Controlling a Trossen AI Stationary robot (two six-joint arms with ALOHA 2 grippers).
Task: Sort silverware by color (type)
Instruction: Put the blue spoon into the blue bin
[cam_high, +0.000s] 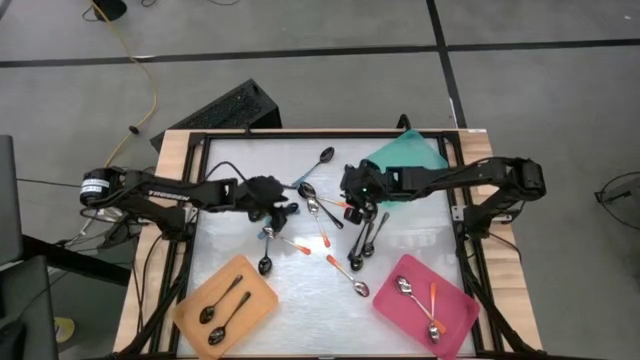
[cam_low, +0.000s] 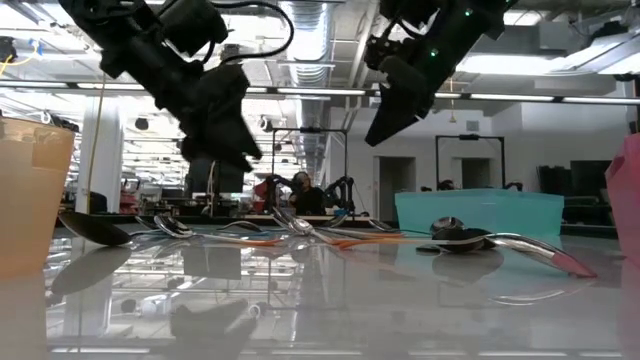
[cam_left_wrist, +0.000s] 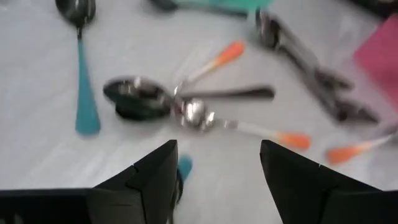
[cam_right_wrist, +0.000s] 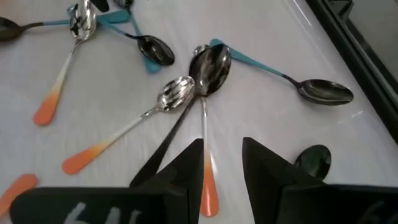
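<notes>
With both tools empty, the left tool (cam_high: 268, 205) about half open and the right tool (cam_high: 356, 195) partly parted hovered over the silverware (cam_high: 325, 225) scattered mid-bench, apparently positioned for picks toward the trays at 7 and 5 o'clock.

left arm stretched in from the left side, left gripper (cam_high: 283, 213) near the middle with jaws about half open and nothing in them, right arm reaching in from the right, elbow bent, right gripper (cam_high: 353, 212) angled down, jaws partly apart, empty
</notes>
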